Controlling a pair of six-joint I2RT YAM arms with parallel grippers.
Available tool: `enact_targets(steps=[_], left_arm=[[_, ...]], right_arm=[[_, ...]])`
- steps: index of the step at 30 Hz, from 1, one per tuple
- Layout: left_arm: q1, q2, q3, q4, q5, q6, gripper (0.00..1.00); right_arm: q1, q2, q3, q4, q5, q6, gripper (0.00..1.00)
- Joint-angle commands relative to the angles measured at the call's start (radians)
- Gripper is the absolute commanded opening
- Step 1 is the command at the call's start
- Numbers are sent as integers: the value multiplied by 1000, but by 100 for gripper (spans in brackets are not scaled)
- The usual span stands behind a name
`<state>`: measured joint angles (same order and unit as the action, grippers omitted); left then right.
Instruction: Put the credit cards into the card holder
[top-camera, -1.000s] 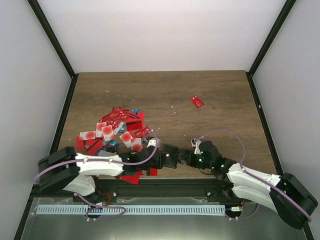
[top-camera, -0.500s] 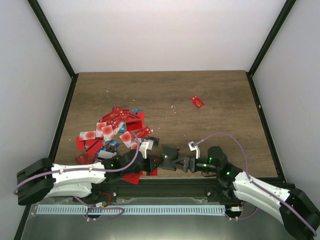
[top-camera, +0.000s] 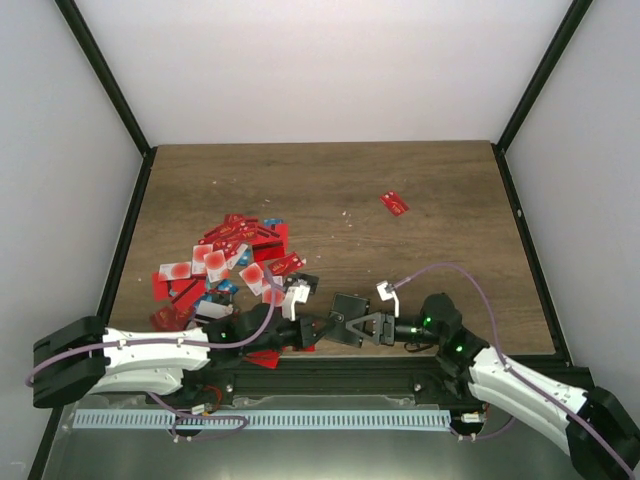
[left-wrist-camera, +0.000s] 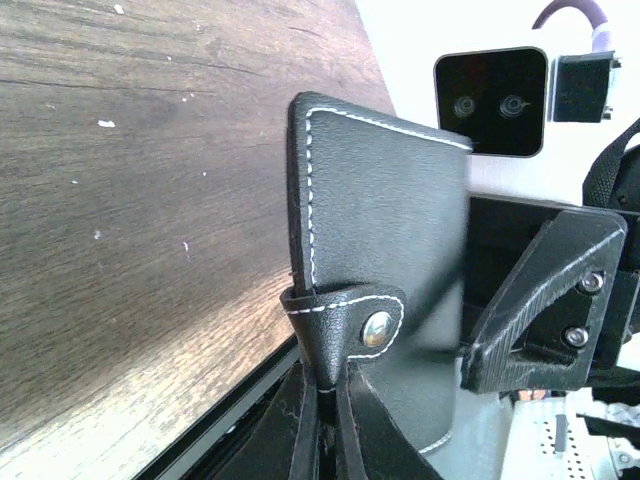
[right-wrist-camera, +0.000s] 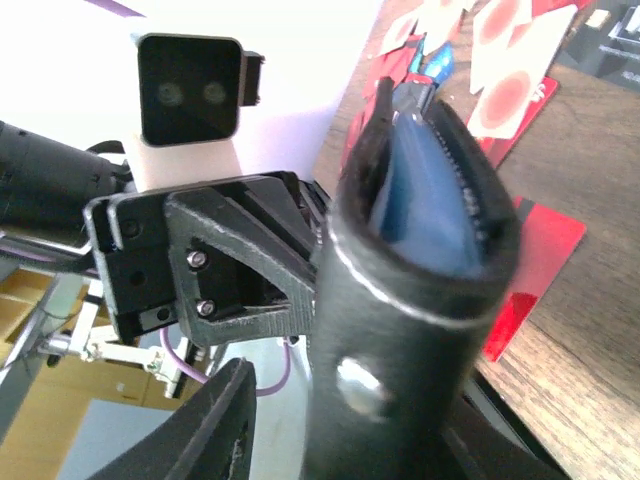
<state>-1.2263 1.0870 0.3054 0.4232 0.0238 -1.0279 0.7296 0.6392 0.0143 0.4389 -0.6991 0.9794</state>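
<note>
Overall: wood tbl, cards, white walls

White-black arms, seemingly lilac cables

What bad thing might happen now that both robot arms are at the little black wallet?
1. The black leather card holder is close to the front edge of the wooden table. If the left pincer and the right pincer pull against each other, it might slip and fall off.
2. A blue plastic card sits in its open top and could slide out if the holder tips.
</note>
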Motion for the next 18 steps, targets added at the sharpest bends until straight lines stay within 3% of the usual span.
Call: enact_targets(steps=[1, 5, 8, 9, 11, 13, 15, 18], left_arm=[[-26, -15, -28, 66, -25, -29, 4], [-36, -16, -32, 66, -49, -37, 4], [-36, -21, -25, 62, -57, -35, 8], [-37, -26, -19, 52, -62, -29, 13], [-40, -42, 0, -15, -91, -10, 42], [-46, -75, 22, -116, -151, 10, 61], [-52, -114, 44, -232, -242, 27, 70], [-57, -155, 107, -426, -339, 62, 72]], right_arm=[[-1, -64, -54, 28, 0, 20, 34], [-1, -94, -52, 1, 4, 22, 10], [-1, -102, -29, -59, 20, 10, 3], [-1, -100, -18, -85, 30, 0, 2], [-1, -95, 5, -133, 51, -23, 1], [-1, -90, 29, -182, 78, -40, 1], [-1, -88, 57, -223, 109, -61, 1], [-1, -75, 108, -305, 169, -87, 1]])
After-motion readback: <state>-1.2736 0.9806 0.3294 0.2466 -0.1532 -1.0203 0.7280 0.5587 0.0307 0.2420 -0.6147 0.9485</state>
